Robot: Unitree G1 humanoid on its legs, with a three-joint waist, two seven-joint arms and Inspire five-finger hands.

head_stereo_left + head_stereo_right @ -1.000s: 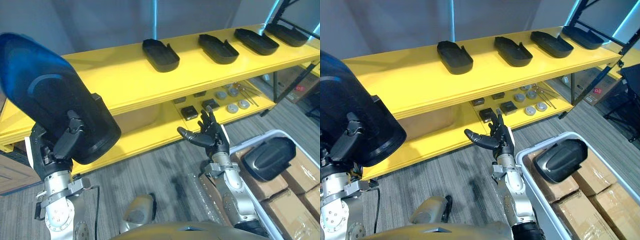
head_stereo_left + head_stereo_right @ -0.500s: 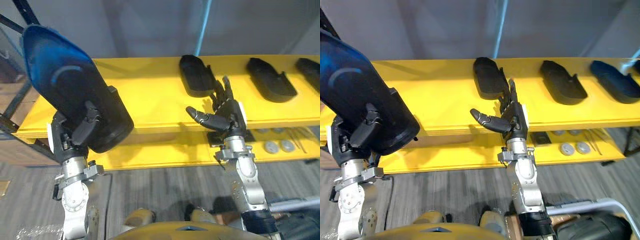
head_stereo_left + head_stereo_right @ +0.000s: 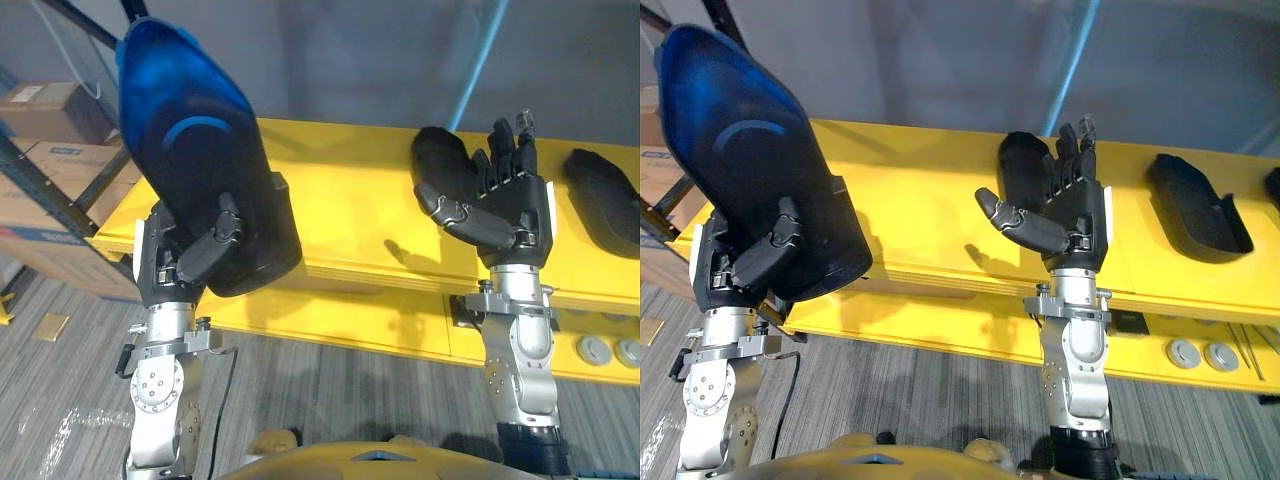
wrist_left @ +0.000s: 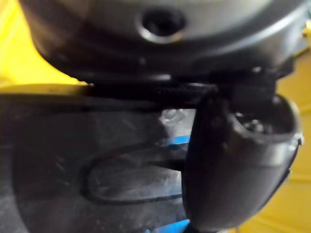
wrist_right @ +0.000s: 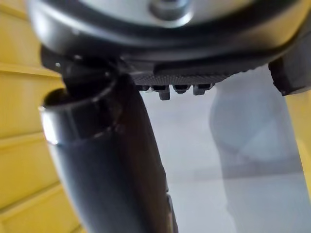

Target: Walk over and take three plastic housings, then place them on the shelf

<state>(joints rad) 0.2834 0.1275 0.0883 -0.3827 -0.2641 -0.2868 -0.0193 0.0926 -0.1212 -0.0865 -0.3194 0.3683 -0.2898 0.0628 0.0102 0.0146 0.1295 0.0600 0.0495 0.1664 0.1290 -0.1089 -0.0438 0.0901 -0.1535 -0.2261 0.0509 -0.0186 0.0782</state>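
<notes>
While the left hand (image 3: 188, 258) is up at the left, its fingers and thumb curl round the lower end of a big black housing (image 3: 200, 160) with a blue sheen, gripping it. The housing stands upright, tilted a bit, in front of the yellow shelf (image 3: 340, 195), not on it. Left wrist view: thumb (image 4: 233, 160) pressed against the housing's dark wall. Right hand (image 3: 505, 205) raised, palm toward the camera, fingers straight and spread, thumb out to the side, holding nothing; right wrist view shows its thumb (image 5: 107, 160) straight too. Second housing (image 3: 440, 165) lies on the shelf top just behind the right hand, partly hidden by it. Third housing (image 3: 1195, 205) lies on the shelf further right, apart from the second. Lower shelf (image 3: 940, 325) carries round metal discs (image 3: 1200, 353) at right. Cardboard boxes (image 3: 50, 100) at far left, grey floor (image 3: 330, 385) below.
</notes>
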